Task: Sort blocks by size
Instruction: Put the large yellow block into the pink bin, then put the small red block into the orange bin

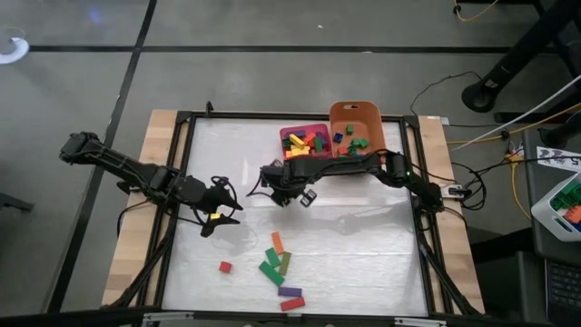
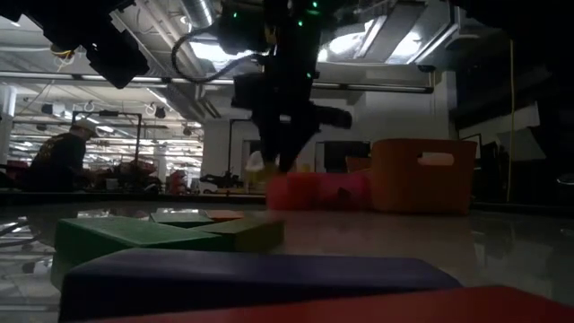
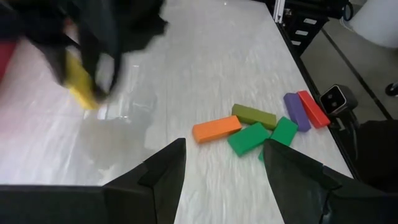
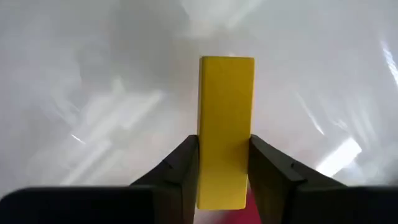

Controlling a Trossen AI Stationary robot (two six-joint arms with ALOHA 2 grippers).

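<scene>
My right gripper (image 1: 272, 186) hangs over the middle of the table, shut on a yellow bar (image 4: 226, 118). The bar also shows in the left wrist view (image 3: 79, 84), under the dark gripper. My left gripper (image 3: 224, 149) is open and empty over the table's left middle (image 1: 216, 218). A small yellow spot shows beside it in the high view; I cannot tell what it is. Loose blocks lie flat near the front edge: an orange bar (image 1: 277, 242), green bars (image 1: 270, 271), an olive bar (image 1: 285, 263), a purple bar (image 1: 290, 292), a red bar (image 1: 292, 303) and a red cube (image 1: 225, 267). My right gripper pinches the yellow bar's two long sides (image 4: 225, 168) between its two fingers, at the bar's upper end. The fingers come from above and lie along the bar. The bar sticks out past the fingertips and hangs tilted below them (image 3: 84, 93), above the table.
A pink square tray (image 1: 289, 134) with several blocks and an orange tub (image 1: 363, 111) with blocks stand at the far edge, right of centre. A black frame (image 1: 413, 227) runs around the white table. A person (image 2: 58, 161) sits in the room far behind.
</scene>
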